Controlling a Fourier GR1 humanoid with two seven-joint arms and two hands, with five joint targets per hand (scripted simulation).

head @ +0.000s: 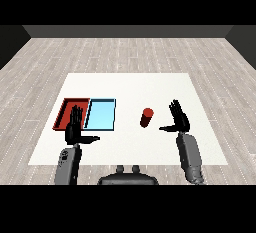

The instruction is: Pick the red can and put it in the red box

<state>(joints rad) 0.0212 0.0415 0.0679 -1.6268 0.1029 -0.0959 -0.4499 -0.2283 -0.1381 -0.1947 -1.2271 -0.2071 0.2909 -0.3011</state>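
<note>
Right hand (179,119) spread wide, fingers straight, holding nothing, near the red can (146,117) (upright on the white bench (150,87), apart from the hand). Left hand (76,127) also flat and spread, overlapping the red tray (67,106) edge; light blue tray (101,115) beside it.

On one white table (130,84) there are two trays, a red tray (64,108) and a light blue tray (102,114) at its 3 o'clock, one red can (146,117), and two black hands, left hand (75,128) and right hand (179,119).
</note>
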